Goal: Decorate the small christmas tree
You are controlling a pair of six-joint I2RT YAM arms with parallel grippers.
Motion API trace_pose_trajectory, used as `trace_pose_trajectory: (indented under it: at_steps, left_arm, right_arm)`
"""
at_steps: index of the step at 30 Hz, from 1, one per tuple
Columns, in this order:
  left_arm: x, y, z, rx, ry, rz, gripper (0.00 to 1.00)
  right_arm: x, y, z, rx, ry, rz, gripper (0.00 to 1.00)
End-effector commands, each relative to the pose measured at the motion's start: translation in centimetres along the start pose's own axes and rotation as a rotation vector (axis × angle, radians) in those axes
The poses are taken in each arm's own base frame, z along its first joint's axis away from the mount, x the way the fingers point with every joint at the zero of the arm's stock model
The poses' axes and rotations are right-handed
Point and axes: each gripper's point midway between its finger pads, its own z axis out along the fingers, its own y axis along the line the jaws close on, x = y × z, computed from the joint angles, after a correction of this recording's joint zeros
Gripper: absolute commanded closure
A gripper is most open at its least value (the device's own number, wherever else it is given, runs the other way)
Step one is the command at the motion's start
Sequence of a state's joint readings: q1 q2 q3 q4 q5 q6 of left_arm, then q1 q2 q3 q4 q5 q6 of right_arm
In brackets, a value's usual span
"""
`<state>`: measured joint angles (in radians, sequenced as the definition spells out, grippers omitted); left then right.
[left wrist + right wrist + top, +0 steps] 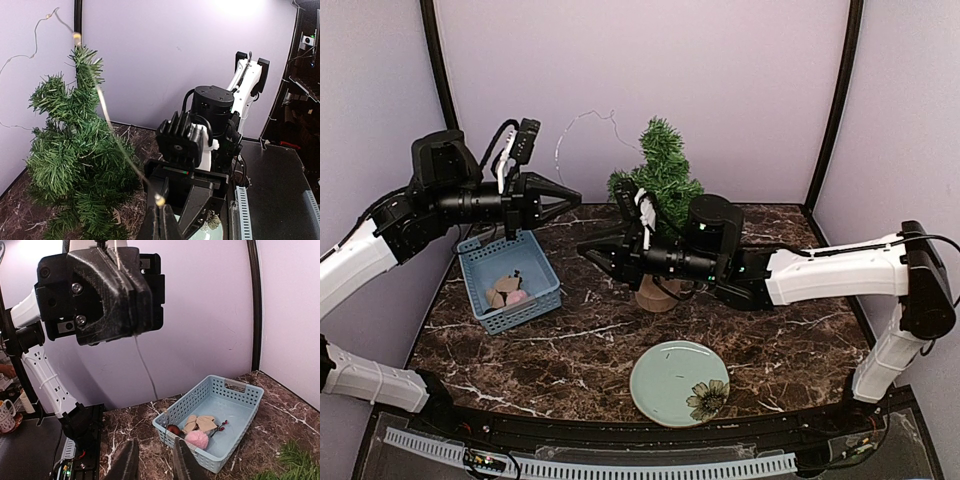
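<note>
The small christmas tree (660, 175) stands on its wood stump at the back middle of the table; it also shows in the left wrist view (70, 150). A thin wire string of lights (160, 200) runs from the tree top down to my left gripper (161, 225), which is shut on it, raised left of the tree (570, 197). The wire's tail (145, 365) hangs below it. My right gripper (588, 250) is open and empty, pointing left in front of the tree; its fingertips (129, 462) frame bare table near the basket.
A light blue basket (542, 262) at the left holds a pink pom-pom (197, 439), a beige bow (200, 423), a red ball and a berry twig. A green plate (670, 380) with a flower print lies near the front edge. Purple walls close in the back and sides.
</note>
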<state>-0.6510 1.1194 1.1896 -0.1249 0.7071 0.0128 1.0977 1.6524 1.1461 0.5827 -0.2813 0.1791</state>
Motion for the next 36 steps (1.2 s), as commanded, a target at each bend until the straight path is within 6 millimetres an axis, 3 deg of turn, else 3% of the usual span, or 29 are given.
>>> trace_pose_trajectory:
  at_steps: [1,8,12,20,24,25,29,33,36]
  left_arm:
    - [-1.3,-0.8,-0.5,0.017,-0.047,0.035,1.0]
    - [-2.0,-0.9,-0.6,0.012,-0.076,0.036,1.0]
    - [-2.2,-0.8,-0.6,0.012,-0.088,0.033,1.0]
    - [-0.1,0.1,-0.9,-0.056,-0.051,-0.006,0.97]
    - [1.8,0.6,-1.3,-0.105,-0.016,-0.05,0.77]
    - [2.5,0.8,-1.3,-0.113,-0.002,-0.062,0.68]
    - [3.0,1.7,-2.4,-0.21,-0.011,-0.068,0.41]
    - [1.4,2.5,-3.6,-0.292,-0.055,-0.034,0.29]
    - [-1.3,3.5,-4.6,-0.37,-0.091,0.003,0.25]
  right_arm:
    - [-1.6,0.9,0.4,-0.028,-0.053,-0.011,0.79]
    - [-0.7,0.7,0.9,-0.032,-0.035,-0.005,0.85]
    - [-0.7,0.7,1.0,-0.036,-0.035,-0.006,0.99]
    - [-1.1,0.1,-0.4,0.047,-0.001,-0.032,1.0]
    - [-0.2,-0.3,-1.4,0.089,0.064,-0.042,1.0]
    - [0.1,-0.4,-1.7,0.095,0.078,-0.044,1.0]
    - [1.4,-0.6,-2.4,0.112,0.14,-0.044,1.0]
    - [2.6,-0.4,-2.7,0.107,0.198,-0.043,1.0]
    - [3.6,0.2,-3.0,0.095,0.244,-0.057,1.0]
